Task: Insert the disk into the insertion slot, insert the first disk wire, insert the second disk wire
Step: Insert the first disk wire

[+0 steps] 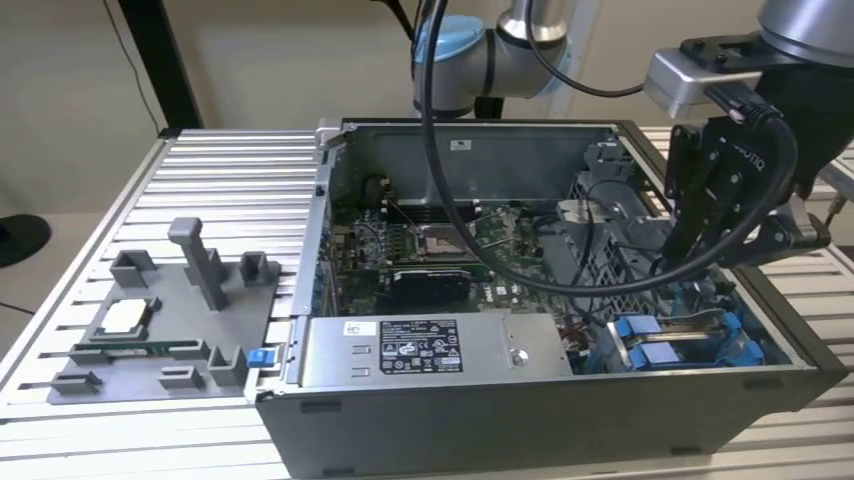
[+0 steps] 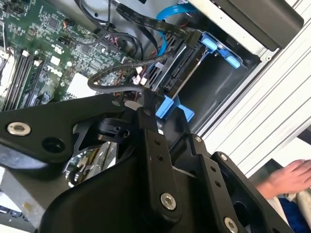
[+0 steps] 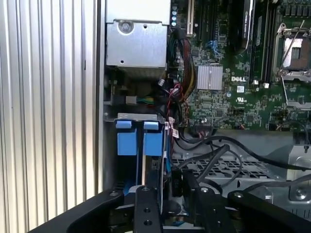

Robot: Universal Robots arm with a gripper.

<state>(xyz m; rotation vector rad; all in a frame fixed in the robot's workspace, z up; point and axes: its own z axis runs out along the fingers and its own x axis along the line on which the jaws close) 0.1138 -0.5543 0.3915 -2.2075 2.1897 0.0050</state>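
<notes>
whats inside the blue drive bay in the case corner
The disk looks to stand on edge in the bay, its blue carrier showing, with black cables at its end. The gripper covers the bay's nearer part, so the seating there is hidden.

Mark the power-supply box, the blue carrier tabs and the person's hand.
power-supply box [image 1: 400, 346], exterior view, on its printed sticker.
blue carrier tabs [image 3: 127, 141], first wrist view, on one tab's flat face.
person's hand [image 2: 286, 178], second wrist view, middle of the hand.
</notes>
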